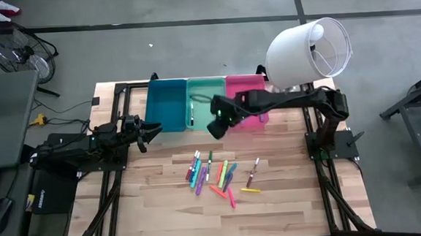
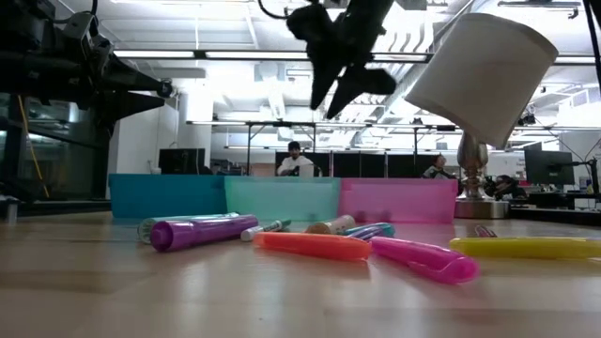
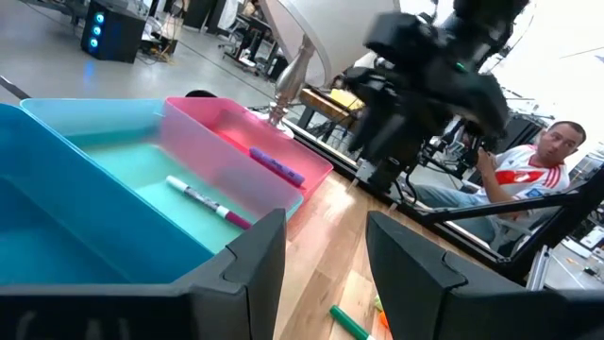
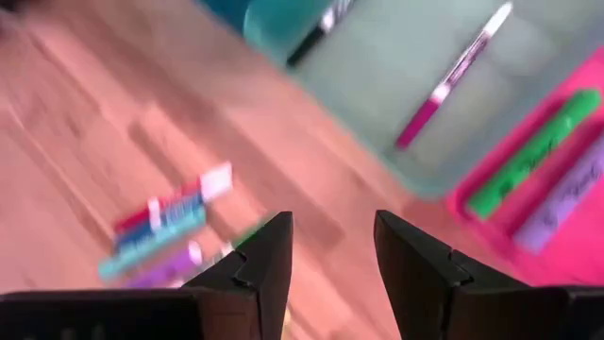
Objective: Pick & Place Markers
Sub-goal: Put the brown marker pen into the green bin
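The wood table (image 1: 157,209) has three bins at its far edge: blue (image 1: 167,104), mint (image 1: 205,96) and pink (image 1: 246,83). The right claw (image 1: 217,125) hangs above the table just in front of the mint bin, fingers apart and empty, and the left claw (image 1: 143,134) waits by the blue bin, fingers apart too. Most markers (image 1: 218,177) lie loose mid-table, with a few already in the mint and pink bins.

- blue bin (image 1: 166,104), mint green bin (image 1: 206,98), pink bin (image 1: 247,86)
- markers (image 1: 215,175): pink, purple, green, orange, yellow
- white lampshade (image 1: 307,52)
- light wood table (image 1: 165,208)
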{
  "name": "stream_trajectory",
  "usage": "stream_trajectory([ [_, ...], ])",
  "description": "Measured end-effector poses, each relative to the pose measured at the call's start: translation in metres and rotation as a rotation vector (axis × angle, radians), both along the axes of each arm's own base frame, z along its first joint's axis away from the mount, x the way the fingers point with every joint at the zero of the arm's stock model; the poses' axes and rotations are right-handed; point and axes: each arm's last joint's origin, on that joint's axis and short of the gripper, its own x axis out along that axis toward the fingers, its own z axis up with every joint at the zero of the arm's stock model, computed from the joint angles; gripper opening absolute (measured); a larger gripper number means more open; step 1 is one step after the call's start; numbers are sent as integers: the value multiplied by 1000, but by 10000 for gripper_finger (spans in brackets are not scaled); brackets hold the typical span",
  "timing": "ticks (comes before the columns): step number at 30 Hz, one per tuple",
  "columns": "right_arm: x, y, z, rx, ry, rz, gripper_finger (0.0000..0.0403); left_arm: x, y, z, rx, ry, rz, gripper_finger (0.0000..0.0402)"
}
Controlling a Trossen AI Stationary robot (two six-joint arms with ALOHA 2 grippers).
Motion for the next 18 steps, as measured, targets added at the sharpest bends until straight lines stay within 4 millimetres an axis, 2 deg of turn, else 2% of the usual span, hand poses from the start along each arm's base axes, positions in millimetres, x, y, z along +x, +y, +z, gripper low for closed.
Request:
stream_trajectory([
  [6,-15,37,0,-62,57,58,140,0,0,0,0,0,1,147],
  [18,-84,98,-50,59,-146,91,140,0,0,0,0,0,-3,147],
])
